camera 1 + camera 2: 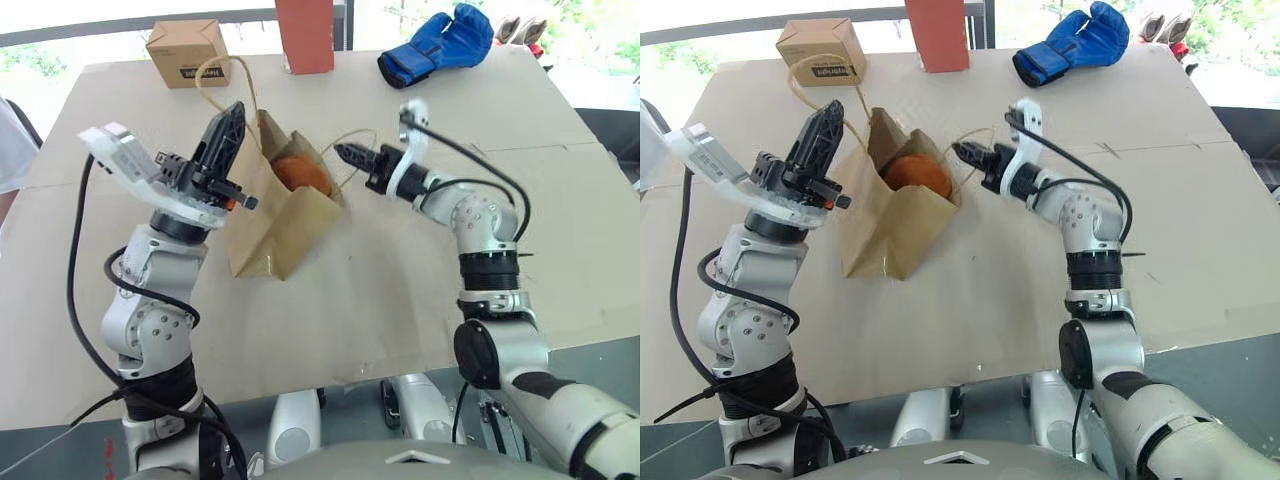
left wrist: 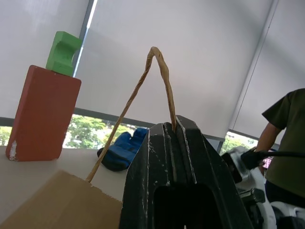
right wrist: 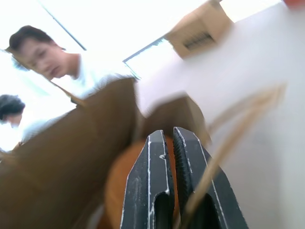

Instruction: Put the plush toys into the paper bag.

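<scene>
The brown paper bag (image 1: 270, 230) lies tilted on the table with its mouth facing my right arm. An orange-brown plush toy (image 1: 300, 175) sits inside the mouth, also seen past my right fingers (image 3: 119, 181). My left gripper (image 1: 233, 115) is raised at the bag's left side, shut on one twisted loop handle (image 2: 159, 71) and holding it up. My right gripper (image 1: 343, 152) is shut, level, just in front of the bag's mouth. Nothing is between its fingers. The bag's other handle (image 3: 228, 129) runs beside them.
At the table's far edge stand a small cardboard box (image 1: 187, 52), a red-brown block (image 1: 304, 35) with a green piece (image 2: 62, 51) on top, and a blue boxing glove (image 1: 435, 45). A person (image 2: 286, 138) stands beyond the table. A sheet of cardboard (image 1: 400, 300) covers the table.
</scene>
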